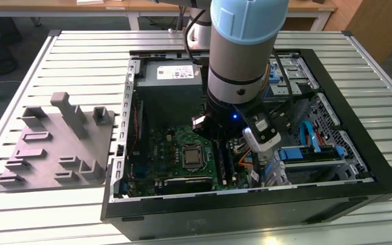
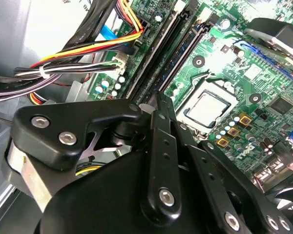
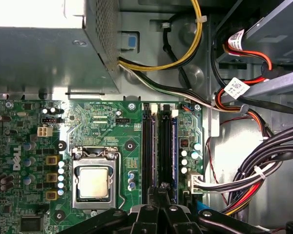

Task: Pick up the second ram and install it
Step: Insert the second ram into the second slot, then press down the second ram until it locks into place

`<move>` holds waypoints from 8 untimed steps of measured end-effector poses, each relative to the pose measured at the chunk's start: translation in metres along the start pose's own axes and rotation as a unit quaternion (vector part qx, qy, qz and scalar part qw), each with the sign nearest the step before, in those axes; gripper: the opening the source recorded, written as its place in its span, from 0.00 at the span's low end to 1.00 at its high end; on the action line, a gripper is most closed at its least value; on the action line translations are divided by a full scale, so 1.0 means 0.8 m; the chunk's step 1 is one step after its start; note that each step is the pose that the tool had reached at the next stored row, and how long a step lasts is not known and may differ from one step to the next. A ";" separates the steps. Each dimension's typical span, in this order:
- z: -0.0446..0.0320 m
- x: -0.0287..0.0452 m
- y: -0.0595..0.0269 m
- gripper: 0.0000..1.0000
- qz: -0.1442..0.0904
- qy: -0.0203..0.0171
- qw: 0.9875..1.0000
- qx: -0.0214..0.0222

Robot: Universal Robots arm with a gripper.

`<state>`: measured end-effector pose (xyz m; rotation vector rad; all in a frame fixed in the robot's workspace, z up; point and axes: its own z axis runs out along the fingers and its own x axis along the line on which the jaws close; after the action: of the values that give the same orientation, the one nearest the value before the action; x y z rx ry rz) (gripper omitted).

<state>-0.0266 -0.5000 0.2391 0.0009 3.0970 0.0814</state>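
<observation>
Evidently the gripper [image 3: 161,195] hovers right above the motherboard's [image 3: 107,126] memory slots [image 3: 158,146], jaws fully shut with nothing held between them.

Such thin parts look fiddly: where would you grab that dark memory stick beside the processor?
By the middle of its long top edge, pinching the two flat faces, straight down from above. The second ram stands edge-up on the motherboard with another slot close alongside, so only its top seems free.

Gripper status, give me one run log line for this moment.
gripper: over RAM slots | case: open | tray: beside case
</observation>
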 end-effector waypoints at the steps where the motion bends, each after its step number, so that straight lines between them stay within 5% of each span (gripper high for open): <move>1: 0.0000 0.0000 0.000 0.10 0.000 0.000 1.000 0.000; 8: 0.0008 0.0000 0.003 0.10 0.000 0.000 1.000 0.000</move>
<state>-0.0266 -0.4977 0.2386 0.0008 3.0971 0.0813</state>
